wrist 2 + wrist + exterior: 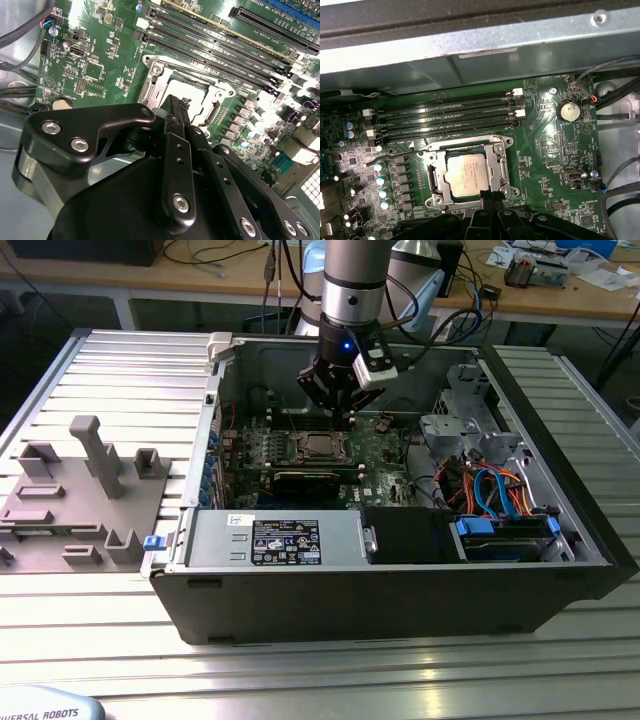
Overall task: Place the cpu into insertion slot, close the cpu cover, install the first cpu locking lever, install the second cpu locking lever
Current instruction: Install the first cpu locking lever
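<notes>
Black linkage arms crowd the second wrist view, and the pincer (175, 105) looks clenched: its fingers run in together to one narrow tip with nothing visibly gripped. In the first wrist view that tip (487, 196) lines up with the silver rim of the insertion slot (432, 180), on the side away from the memory slots (450, 117). It isn't actually pressing metal, as the pincer is hovering above the socket.

The cpu (466, 172) is already in, sitting flat in the slot with its dull grey top up. The cpu cover (496, 155) lies flat around it, the chip showing through the window. A thin metal rod (402, 155) runs out from the socket's edge beside the memory slots; I can't make out whether it's latched.

Further out we have the green motherboard (545, 165) and a coin cell (568, 111).

From the exterior view, the arm hangs inside the open computer case (400, 590), pincer (340, 412) low over the socket. The case rests on a ribbed metal surface (300, 670), with a grey fixture tray (80, 490) to the exterior view's left.
</notes>
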`<state>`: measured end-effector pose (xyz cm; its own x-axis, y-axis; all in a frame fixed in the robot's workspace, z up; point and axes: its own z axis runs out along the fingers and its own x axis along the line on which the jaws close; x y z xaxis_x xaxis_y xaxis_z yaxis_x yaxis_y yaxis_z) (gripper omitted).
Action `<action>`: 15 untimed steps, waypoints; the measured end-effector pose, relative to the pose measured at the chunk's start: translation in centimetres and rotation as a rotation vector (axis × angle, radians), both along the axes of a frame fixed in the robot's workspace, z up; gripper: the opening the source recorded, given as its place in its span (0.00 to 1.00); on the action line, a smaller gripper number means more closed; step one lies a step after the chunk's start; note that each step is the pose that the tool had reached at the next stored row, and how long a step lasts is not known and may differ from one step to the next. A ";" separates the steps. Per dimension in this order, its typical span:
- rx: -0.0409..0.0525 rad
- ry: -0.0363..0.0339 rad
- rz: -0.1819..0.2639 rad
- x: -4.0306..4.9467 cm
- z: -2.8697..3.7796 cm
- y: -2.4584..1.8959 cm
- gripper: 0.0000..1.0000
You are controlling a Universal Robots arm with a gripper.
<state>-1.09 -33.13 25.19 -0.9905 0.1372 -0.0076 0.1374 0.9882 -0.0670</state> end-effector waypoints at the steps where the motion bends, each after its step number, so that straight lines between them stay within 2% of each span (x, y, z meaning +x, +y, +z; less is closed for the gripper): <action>1: 0.0000 0.0000 0.000 0.00 0.00 0.00 0.11; 6: -0.0001 0.0001 0.004 0.00 -0.01 0.00 0.11; 8: 0.0041 -0.0001 0.005 0.00 -0.03 0.00 0.11; 10: 0.0204 0.0000 0.005 0.00 -0.02 -0.02 0.11; 14: 0.0416 0.0000 0.015 0.00 -0.02 -0.02 0.11; 15: 0.0496 0.0002 0.025 0.00 -0.02 -0.02 0.11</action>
<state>-1.09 -33.15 25.17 -0.9936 0.1128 -0.0012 0.1128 0.9935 -0.0179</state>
